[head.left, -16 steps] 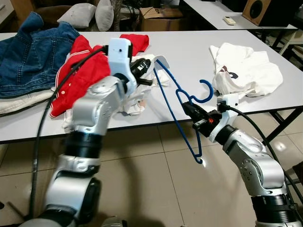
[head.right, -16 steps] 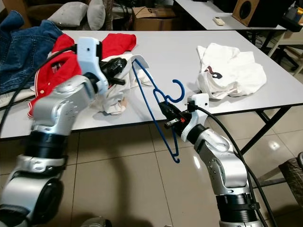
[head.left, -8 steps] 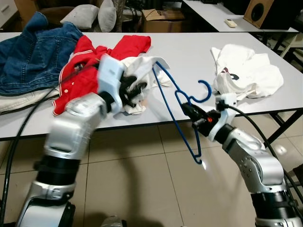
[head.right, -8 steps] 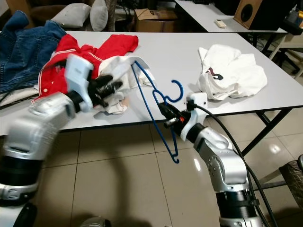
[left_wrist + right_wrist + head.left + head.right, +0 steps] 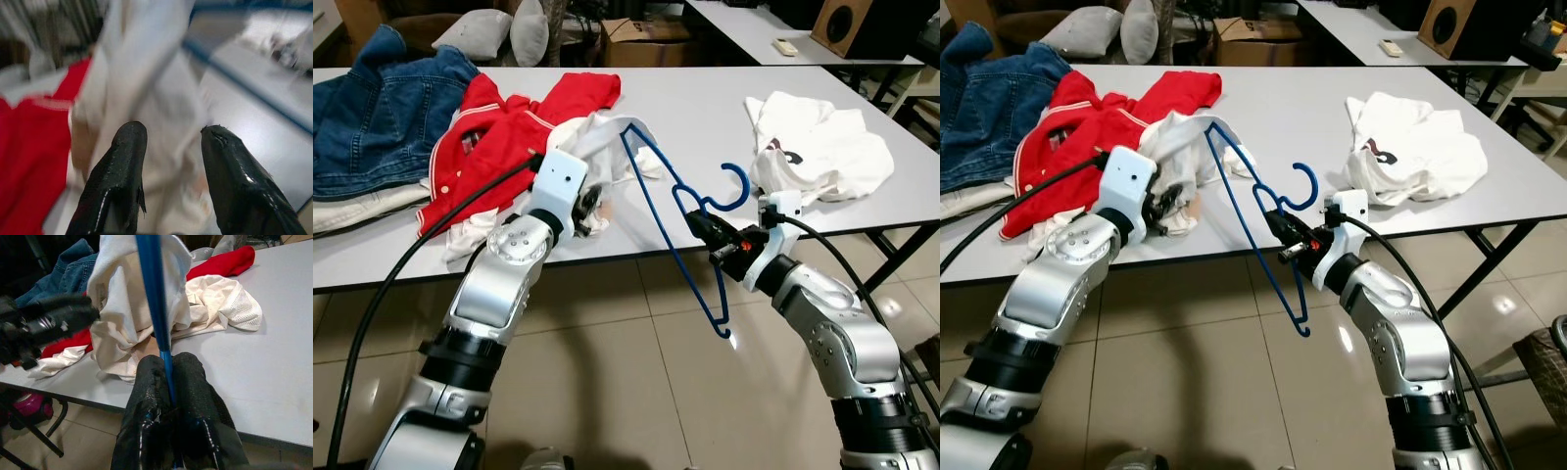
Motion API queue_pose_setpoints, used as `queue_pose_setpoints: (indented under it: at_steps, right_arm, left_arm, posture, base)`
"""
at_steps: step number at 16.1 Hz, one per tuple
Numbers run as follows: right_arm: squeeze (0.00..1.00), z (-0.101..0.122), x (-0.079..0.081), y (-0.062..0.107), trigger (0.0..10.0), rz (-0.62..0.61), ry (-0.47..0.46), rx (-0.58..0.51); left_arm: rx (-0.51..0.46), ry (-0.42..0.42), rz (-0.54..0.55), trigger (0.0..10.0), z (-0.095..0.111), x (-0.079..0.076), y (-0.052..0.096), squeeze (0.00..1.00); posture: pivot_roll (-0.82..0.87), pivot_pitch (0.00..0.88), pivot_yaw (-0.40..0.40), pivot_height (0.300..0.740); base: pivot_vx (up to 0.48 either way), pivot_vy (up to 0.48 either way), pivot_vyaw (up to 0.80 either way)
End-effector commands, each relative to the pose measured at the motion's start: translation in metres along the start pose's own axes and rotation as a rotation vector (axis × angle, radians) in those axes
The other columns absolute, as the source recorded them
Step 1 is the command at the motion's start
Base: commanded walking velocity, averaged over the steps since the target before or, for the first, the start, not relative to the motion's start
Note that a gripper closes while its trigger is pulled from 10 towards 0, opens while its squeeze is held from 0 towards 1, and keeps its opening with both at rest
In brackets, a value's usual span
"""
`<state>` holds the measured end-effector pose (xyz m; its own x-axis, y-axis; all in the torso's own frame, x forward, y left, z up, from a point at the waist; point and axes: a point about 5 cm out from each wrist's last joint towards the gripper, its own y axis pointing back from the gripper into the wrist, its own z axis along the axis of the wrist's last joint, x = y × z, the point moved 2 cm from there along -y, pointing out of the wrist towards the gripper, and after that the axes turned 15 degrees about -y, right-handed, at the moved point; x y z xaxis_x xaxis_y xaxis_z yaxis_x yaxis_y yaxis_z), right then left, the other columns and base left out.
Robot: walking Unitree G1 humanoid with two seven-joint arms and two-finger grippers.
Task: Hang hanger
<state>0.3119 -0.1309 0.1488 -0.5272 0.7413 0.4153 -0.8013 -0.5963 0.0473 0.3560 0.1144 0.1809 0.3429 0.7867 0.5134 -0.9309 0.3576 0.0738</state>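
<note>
The right gripper (image 5: 702, 224) is being held out before the table's (image 5: 705, 108) near edge — fingers clamped together. The left gripper (image 5: 1167, 201) is being reached over that edge, its fingers (image 5: 122, 166) parted.

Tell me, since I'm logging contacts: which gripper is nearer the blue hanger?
Right. The right gripper is shut on the blue hanger; the left gripper is open at the white garment beside it.

A blue wire hanger (image 5: 677, 217) tilts off the surface's (image 5: 705, 117) front edge, hook at 1 o'clock, its upper shoulder tucked inside a white garment (image 5: 597, 147), its lower corner over the floor.
</note>
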Motion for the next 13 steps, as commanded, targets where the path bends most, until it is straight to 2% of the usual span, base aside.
queue_pose_setpoints:
  at_steps: [1,2,3,5,10,13]
  right_arm:
    - [0.0,0.007,0.0,0.002,10.0,-0.001,0.0,-0.025]
    - [0.0,0.007,0.0,0.002,10.0,-0.001,0.0,-0.025]
    - [0.0,0.007,0.001,0.0,10.0,0.0,-0.002,-0.024]
    - [0.0,0.007,0.001,-0.001,10.0,0.005,-0.003,-0.022]
    - [0.0,0.005,0.003,-0.001,10.0,0.008,-0.003,-0.018]
    - [0.0,0.004,0.004,0.0,10.0,0.011,-0.003,-0.016]
  left_arm:
    - [-0.062,-0.02,-0.066,10.0,0.007,-0.008,0.006,0.0]
    - [-0.065,-0.025,-0.096,10.0,0.006,-0.012,0.008,0.0]
    - [-0.053,-0.091,-0.167,10.0,-0.006,-0.02,0.015,0.0]
    - [-0.068,-0.102,-0.165,10.0,-0.011,-0.018,0.02,0.0]
    - [-0.106,-0.099,-0.003,10.0,-0.005,-0.008,0.006,0.0]
    - [-0.127,-0.144,0.088,10.0,-0.005,-0.002,0.0,0.0]
  posture:
    - [-0.03,0.0,-0.054,0.74]
    - [-0.03,0.0,-0.054,0.74]
    - [-0.02,0.0,-0.056,0.74]
    - [-0.02,0.0,-0.056,0.74]
    - [-0.02,0.0,-0.049,0.74]
    - [-0.03,0.0,-0.049,0.74]
  base:
    - [0.0,0.0,0.0]
    - [0.0,0.0,0.0]
    - [0.0,0.0,0.0]
    - [0.0,0.0,0.0]
    - [0.0,0.0,0.0]
    - [0.0,0.0,0.0]
